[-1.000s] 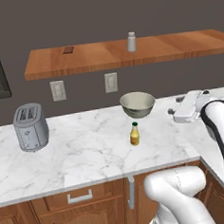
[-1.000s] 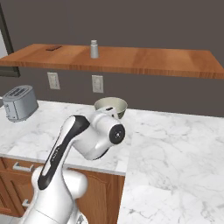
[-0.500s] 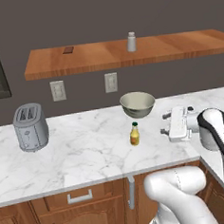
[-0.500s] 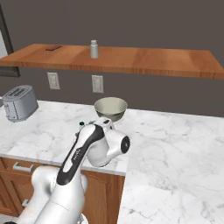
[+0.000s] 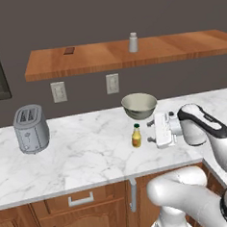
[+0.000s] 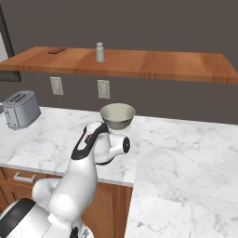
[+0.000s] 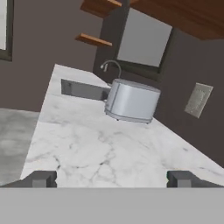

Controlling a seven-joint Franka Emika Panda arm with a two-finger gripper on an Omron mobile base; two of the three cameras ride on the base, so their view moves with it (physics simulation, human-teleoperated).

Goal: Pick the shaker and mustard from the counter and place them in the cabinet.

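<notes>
Hand (image 5: 149, 132) swung down beside mustard (image 5: 136, 136), open

- I see the tabletop (image 5: 84, 151) as white marble with grey veins, smooth with a soft sheen.
- The cabinet (image 5: 178, 47) looks like warm brown wood with visible grain, satin rather than glossy.
- The drawers (image 5: 60, 209) under the slab read as darker brown wood with a silver metal handle.
- The shaker (image 5: 133, 42) looks like dull grey-silver metal.
- The mustard (image 5: 136, 136) looks like smooth yellow plastic with a dark cap.
- The toaster (image 7: 131, 101) looks like brushed silver metal, faintly reflective.
- The bowl (image 5: 139, 105) seems matt, pale grey-green ceramic.
- My arm (image 5: 206, 127) has a glossy white shell with dark joints.
</notes>
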